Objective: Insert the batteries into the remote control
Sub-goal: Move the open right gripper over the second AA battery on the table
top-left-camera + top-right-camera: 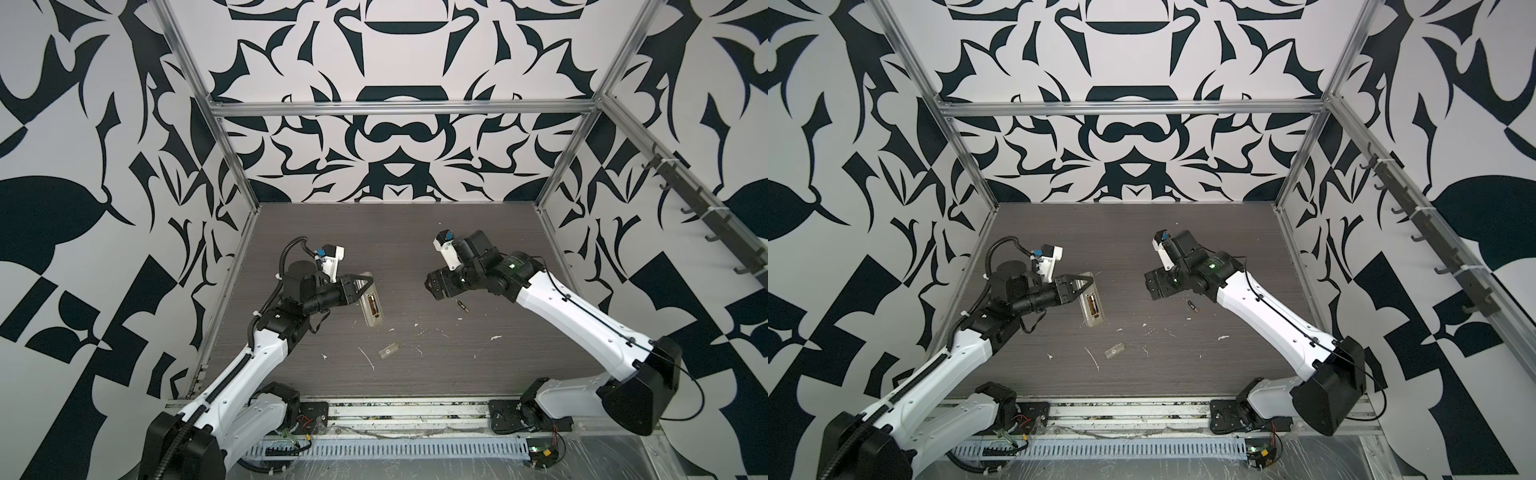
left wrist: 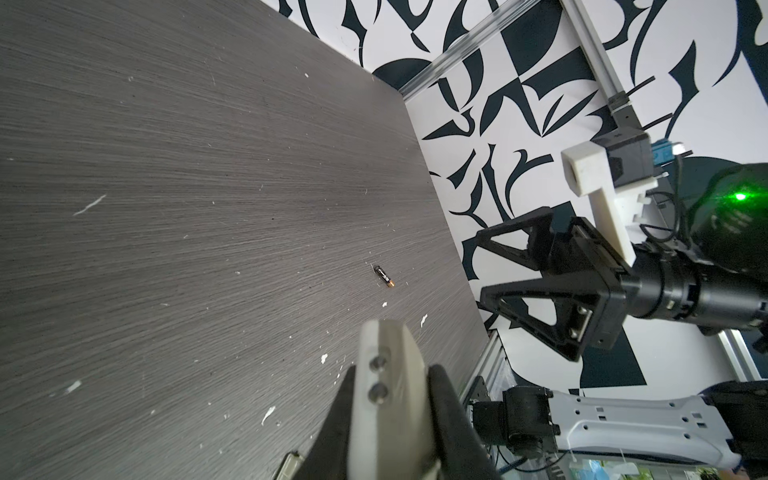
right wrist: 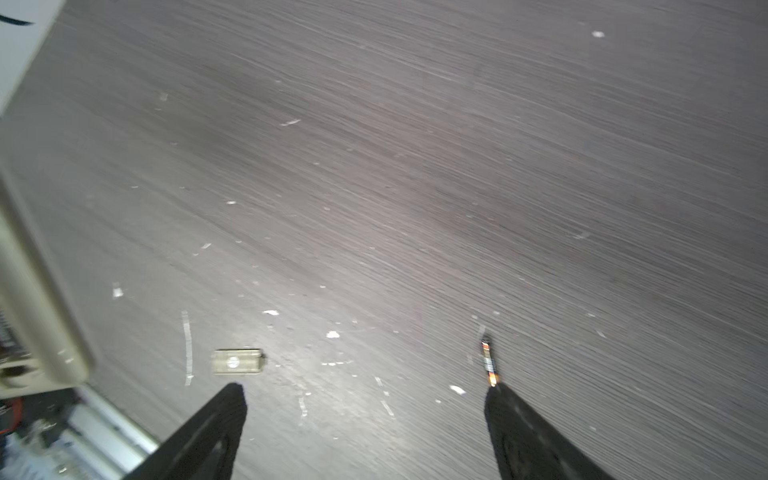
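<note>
**A:** In both top views, left gripper point(image 1: 360, 286) clamps the remote control point(image 1: 371, 303), long axis far-to-near, recess up, loaded battery point(image 1: 374, 306) lengthwise inside.

**B:** Right gripper point(image 1: 434, 287) is spread wide, empty; loose battery point(image 1: 462, 306) lies diagonal on the table point(image 1: 415, 249) just beside it.

**A:** Left wrist: its brownish tip points toward the front rail point(image 2: 494, 357).

**B:** Right wrist, blurred: loose battery by one fingertip point(image 3: 498, 399).

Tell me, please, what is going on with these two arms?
The left gripper is shut on one end of the remote control, back up, with one battery showing in its recess. The right gripper hangs open and empty by the second battery, loose on the table. The translucent cover lies apart on the table.
</note>
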Motion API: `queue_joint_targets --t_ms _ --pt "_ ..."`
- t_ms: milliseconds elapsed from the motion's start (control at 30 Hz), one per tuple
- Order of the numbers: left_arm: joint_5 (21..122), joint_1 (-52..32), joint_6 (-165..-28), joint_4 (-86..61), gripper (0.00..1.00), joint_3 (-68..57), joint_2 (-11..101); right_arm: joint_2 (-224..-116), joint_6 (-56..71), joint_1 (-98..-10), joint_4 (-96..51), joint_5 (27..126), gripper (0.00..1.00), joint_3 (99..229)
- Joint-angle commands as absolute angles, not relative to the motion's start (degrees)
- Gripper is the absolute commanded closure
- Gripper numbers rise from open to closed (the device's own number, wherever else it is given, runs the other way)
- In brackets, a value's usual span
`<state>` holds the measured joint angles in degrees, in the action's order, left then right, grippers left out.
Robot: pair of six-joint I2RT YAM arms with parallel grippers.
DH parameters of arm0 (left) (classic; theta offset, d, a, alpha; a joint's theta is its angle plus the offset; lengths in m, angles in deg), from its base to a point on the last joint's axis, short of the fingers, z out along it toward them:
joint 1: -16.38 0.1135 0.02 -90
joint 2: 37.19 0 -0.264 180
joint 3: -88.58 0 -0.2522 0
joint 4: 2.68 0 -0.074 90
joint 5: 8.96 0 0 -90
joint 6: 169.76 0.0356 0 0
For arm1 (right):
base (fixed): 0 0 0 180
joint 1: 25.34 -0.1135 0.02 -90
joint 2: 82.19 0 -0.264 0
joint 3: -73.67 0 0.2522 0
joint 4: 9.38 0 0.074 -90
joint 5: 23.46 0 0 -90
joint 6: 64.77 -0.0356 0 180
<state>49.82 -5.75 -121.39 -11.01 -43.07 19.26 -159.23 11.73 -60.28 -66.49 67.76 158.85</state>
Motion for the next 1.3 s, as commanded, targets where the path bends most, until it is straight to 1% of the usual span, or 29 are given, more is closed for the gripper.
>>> queue_joint_targets --t_ms 0,200,400,800,1067,1267 --pt "47.68 -5.6 -121.35 -6.7 1.0 -41.65 20.22 -160.49 11.59 -56.63 -68.99 65.5 0.03 157.13" --pt "48.66 -5.55 -122.04 -6.72 1.0 -42.91 18.86 -165.49 13.43 -50.91 -67.95 68.63 0.02 155.03" --pt "49.25 -5.51 -121.61 -6.54 1.0 -43.24 18.68 -170.78 14.02 -49.95 -66.64 70.53 0.01 154.05" --pt "46.15 -5.51 -122.49 2.18 1.0 -44.51 23.22 -177.58 14.51 -48.86 -68.0 70.72 0.01 152.58" --pt "45.5 -5.5 -123.43 4.89 1.0 -46.73 22.9 -179.82 13.41 -46.79 -66.03 71.24 0.03 149.95" --pt "45.73 -5.51 -123.44 4.66 1.0 -47.1 22.92 -181.25 14.08 -45.61 -64.65 72.55 0.1 148.79"
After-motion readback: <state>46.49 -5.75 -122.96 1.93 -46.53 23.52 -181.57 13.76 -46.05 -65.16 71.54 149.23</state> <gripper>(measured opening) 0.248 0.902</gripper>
